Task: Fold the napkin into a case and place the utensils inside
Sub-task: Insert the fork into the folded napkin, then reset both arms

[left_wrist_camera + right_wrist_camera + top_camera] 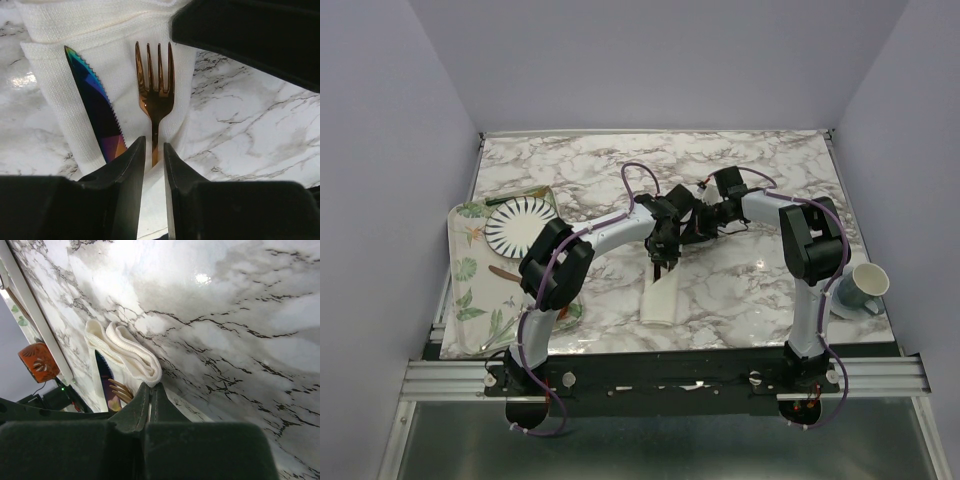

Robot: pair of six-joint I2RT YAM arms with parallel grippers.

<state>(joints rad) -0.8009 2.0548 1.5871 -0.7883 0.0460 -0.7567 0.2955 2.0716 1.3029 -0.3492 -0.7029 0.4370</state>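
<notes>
The cream napkin (125,30) lies folded into a narrow case (660,300) at the table's front centre. The copper-gold fork (155,95) and the purple-blue serrated utensil (95,107) lie on it side by side, and their lower ends slip under the cloth. My left gripper (154,145) hangs over the case (663,264). Its jaws stand narrowly apart, on either side of the fork's handle without touching it. My right gripper (151,386) is shut on the rolled edge of the napkin (130,347), beside the fork tines (120,390). In the top view it (680,245) sits close to the left one.
A leaf-patterned tray (470,290) at the left holds a white plate with black radial stripes (518,225) and a copper utensil (505,272). A pale cup on a saucer (860,285) stands at the right front edge. The two arms meet closely at the case.
</notes>
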